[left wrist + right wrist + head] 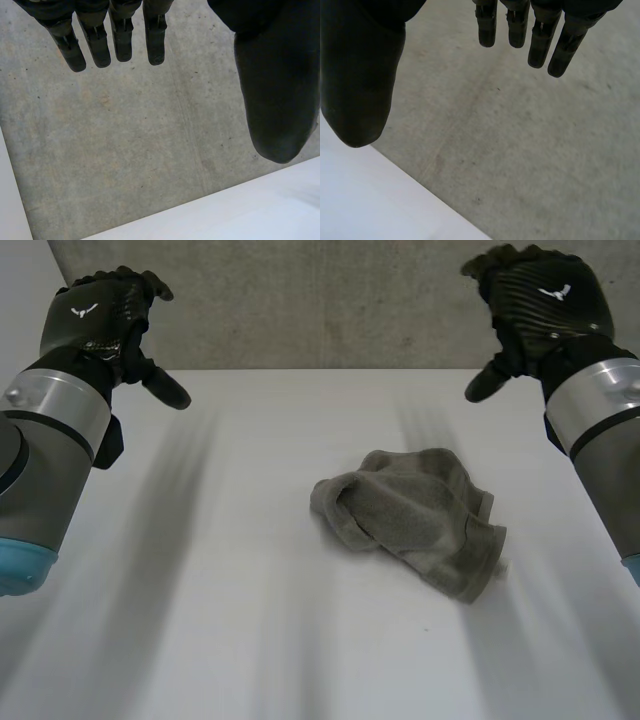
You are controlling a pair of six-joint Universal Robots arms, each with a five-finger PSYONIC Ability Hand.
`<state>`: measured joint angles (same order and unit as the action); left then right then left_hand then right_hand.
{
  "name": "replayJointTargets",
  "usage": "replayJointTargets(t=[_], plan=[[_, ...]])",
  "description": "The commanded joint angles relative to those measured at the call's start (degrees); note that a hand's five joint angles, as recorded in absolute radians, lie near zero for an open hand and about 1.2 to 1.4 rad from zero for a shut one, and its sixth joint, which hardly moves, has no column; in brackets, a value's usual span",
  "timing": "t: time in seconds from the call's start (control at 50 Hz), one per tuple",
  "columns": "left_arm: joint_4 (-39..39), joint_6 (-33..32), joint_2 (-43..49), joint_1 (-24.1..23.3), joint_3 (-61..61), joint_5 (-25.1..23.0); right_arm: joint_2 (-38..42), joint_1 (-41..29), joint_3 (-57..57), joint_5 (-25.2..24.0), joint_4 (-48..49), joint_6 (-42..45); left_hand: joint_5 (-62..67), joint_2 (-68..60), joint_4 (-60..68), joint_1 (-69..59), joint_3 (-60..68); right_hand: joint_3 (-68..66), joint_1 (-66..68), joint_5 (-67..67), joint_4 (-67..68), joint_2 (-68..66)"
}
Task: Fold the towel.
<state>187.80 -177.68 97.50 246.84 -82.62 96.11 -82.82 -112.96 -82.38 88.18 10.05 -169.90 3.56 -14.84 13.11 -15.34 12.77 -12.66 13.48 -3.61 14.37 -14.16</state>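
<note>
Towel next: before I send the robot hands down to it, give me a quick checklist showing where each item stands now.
1. Open, empty left robot hand: ok; fingers straight, nothing held.
2. Open, empty right robot hand: ok; fingers straight, nothing held.
3. Both robot hands apart from the towel: ok; they hover near the far edge of the table, neither touching it.
4. Towel wholly on the table: ok; it lies right of centre, nearer the right arm.
5. Towel spread flat: not ok; it is crumpled in a heap.
6. Corners visible for grasping: cannot tell; the bunching hides them.
</note>
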Motion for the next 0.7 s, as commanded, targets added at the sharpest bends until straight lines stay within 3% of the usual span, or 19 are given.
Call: replayJointTargets(t=[0.02,0.22,0.6,0.7], plan=[[-0.07,-0.39,0.85,-0.30,0.17,-0.22,1.34,1.61,-0.59,0.32,-1.70,-3.51,-2.00,3.28,-3.11,3.78,-2.77,2.66,-3.48,3.61,-4.37,4.16],[-4.10,-0.56,4.36,-0.48,2.54,-0.31,4.94,2.66,2.83,1.29,-8.82,-3.42,-2.00,3.28,-3.11,3.78,-2.77,2.66,-3.48,3.61,-4.37,4.16],[-5.34,-0.65,5.95,-0.74,2.90,-0.40,5.03,4.16,3.36,2.43,-9.44,-3.33,-2.34,3.61,-3.11,4.12,-2.77,2.66,-3.48,3.61,-4.37,4.16],[-5.08,-0.56,6.04,-0.92,2.55,-0.48,5.12,4.16,3.19,0.33,-9.35,-3.33,-2.34,3.61,-3.11,4.12,-2.77,2.66,-3.48,3.61,-4.37,4.16]])
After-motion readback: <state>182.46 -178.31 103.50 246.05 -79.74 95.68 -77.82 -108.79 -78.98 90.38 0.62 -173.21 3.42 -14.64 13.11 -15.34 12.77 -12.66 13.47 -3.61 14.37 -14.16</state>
